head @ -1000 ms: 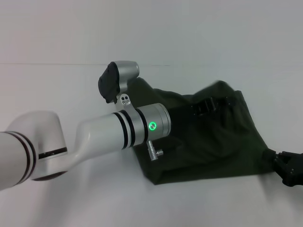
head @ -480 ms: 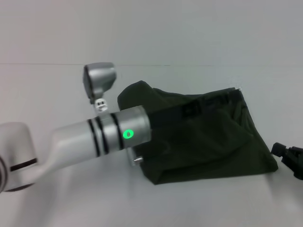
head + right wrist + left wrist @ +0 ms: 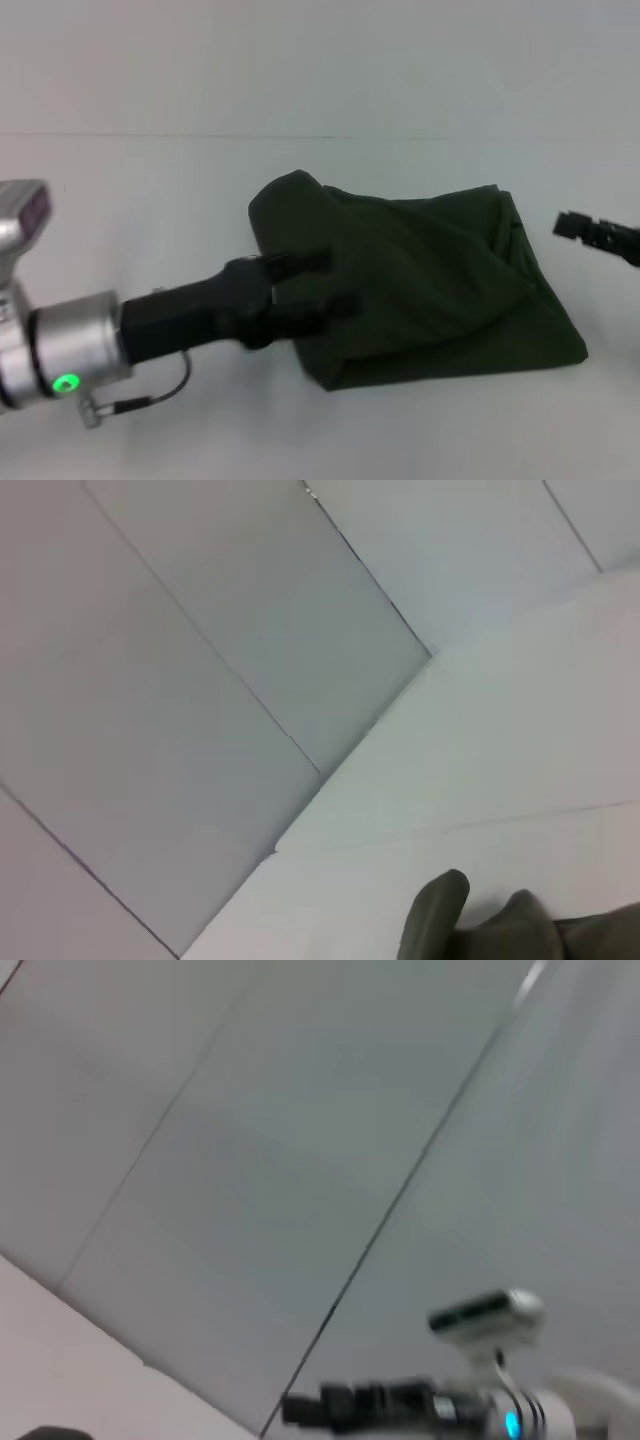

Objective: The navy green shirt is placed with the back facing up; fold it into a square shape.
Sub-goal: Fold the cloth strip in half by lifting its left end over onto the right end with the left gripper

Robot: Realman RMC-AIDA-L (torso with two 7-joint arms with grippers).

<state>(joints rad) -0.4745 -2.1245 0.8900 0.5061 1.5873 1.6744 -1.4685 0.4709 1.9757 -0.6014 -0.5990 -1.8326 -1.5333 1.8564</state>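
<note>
Since half a second ago the left gripper (image 3: 322, 282) has been drawn back off the shirt (image 3: 430, 275) toward the near left, its two fingers (image 3: 335, 303) spread apart and empty over the cloth's left edge. Whether the right gripper (image 3: 575, 226), beyond the shirt's right side, is spread or closed cannot be told. Lying roughly folded and rumpled near the middle of the white table (image 3: 150, 180), the shirt is judged light, limp and non-fragile, best pinched at a folded corner or hem.

white table (image 3: 150, 190) — navy green shirt (image 3: 430, 280) on it
</note>
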